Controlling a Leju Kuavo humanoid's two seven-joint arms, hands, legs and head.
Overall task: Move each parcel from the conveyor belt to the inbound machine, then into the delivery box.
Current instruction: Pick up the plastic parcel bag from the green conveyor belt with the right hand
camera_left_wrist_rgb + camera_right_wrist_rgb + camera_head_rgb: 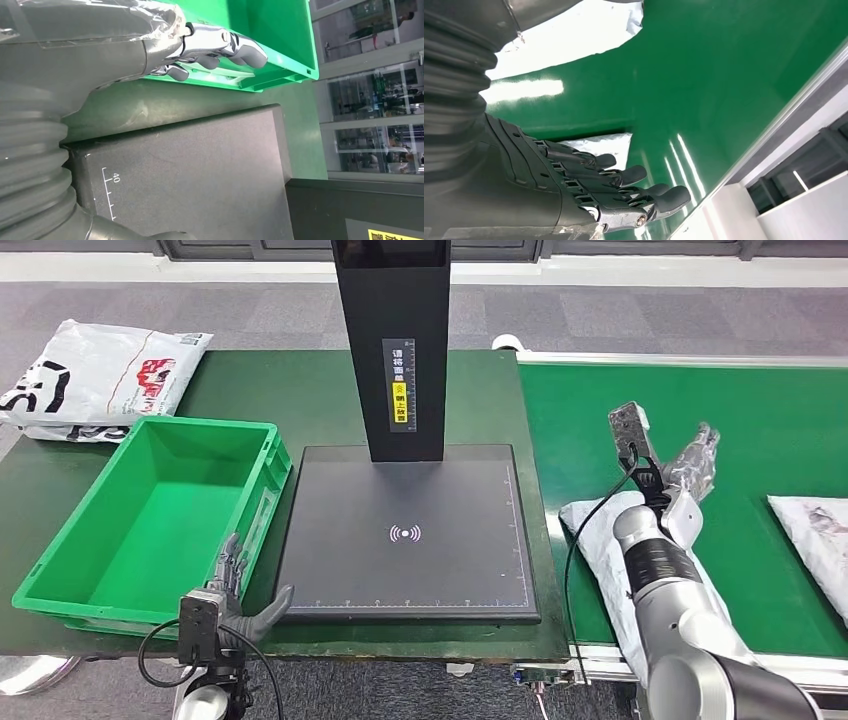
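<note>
White parcel (600, 540) flat on green conveyor belt (760, 440), empty green delivery box (60, 575)

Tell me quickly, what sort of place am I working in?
Probably a parcel sorting or logistics station: a green conveyor belt carrying bagged parcels, a black scanning platform with an upright column, and a green crate beside it.

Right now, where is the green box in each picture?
Head view: green box at left, beside the black scanner plate.
Left wrist view: green box beyond the robot hand, beside that black scanner plate.
Right wrist view: not in it; that green is the conveyor belt.
</note>
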